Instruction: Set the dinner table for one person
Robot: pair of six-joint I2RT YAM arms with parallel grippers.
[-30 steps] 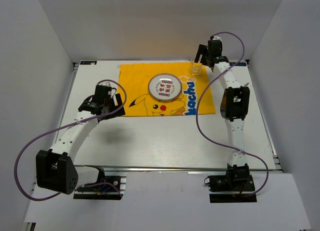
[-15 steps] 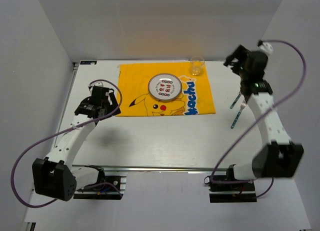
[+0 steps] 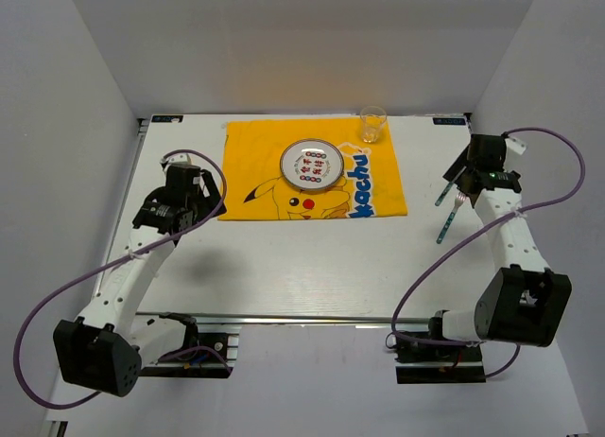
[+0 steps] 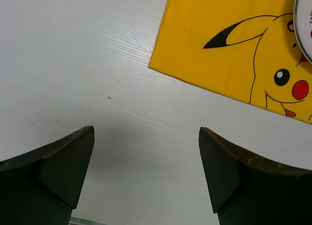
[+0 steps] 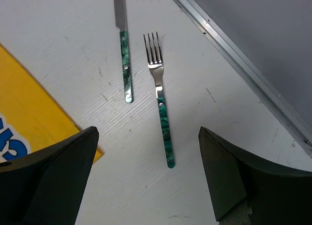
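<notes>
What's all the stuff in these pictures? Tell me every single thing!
dinner table: 1, white, under everything
cloth: 1, yellow Pikachu print, far middle of table
plate: 1, white, patterned centre, on the cloth
glass: 1, clear, cloth's far right corner
knife: 1, green handle, on table right of cloth
fork: 1, green handle, beside knife, not touching
arms: 2, white, purple cables, near edge
left gripper: 1, black, open, above table by cloth's left edge
right gripper: 1, black, open, above knife and fork
</notes>
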